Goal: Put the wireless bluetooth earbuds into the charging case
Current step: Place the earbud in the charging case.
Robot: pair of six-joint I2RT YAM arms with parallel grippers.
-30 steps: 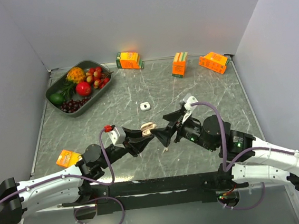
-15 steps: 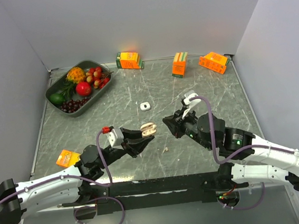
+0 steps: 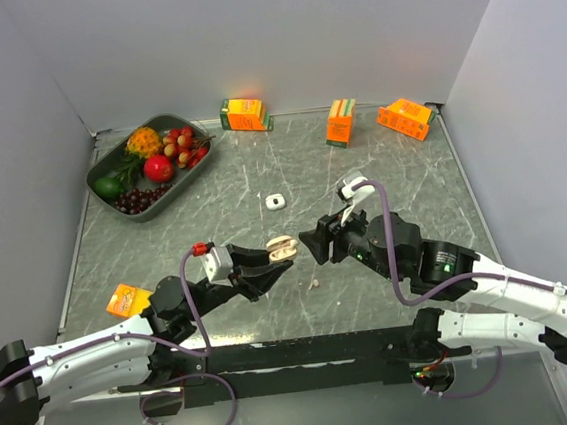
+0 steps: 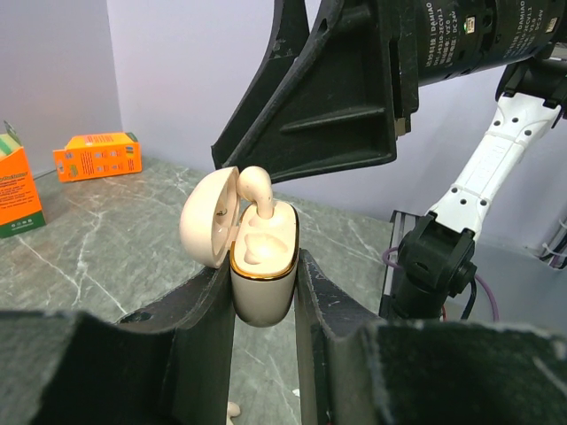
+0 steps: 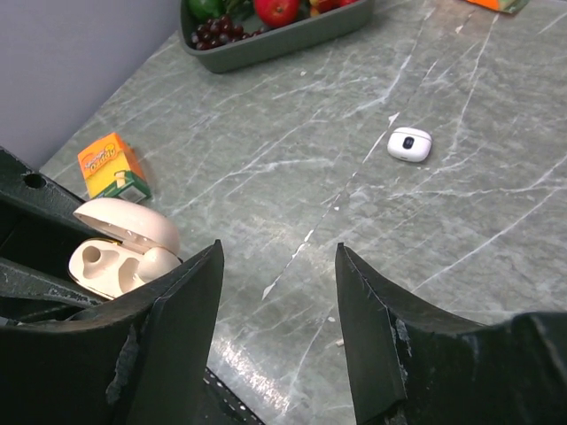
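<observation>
Insertion step, part done. Holding arm: left gripper (image 4: 263, 266) pinches the charging case (image 4: 264, 299) upright, lid hinged back toward frame left in the left wrist view. 1 earbud (image 4: 257, 184) stands in the far socket with its head proud of the rim, so it looks not fully seated. The near socket is bare. Working arm: right gripper (image 5: 279, 252) spread, nothing between its fingers, just right of the case near centre of the top view.

Next move, my judgement: press the standing bud down flush, or fetch a 2nd bud. A small beige piece (image 3: 314, 284) lies on the table (image 3: 380, 173) just below the right gripper in the top view. It is likely a loose bud, but too small to be sure. Lifting it calls for a low, fine pinch off flat stone, then lining it up with the bare socket.

Around:
- A stubby white piece (image 5: 409, 144) above centre, well apart from both grippers.
- A fruit tray (image 3: 178, 179) at upper left.
- 3 orange cartons (image 3: 340, 122) along the top edge, plus 1 lone carton (image 3: 128, 300) at lower left.

None of these block the reach. The real crowding is the open lid beside the sockets and the 2 grippers close together, so the seated bud could get knocked.
</observation>
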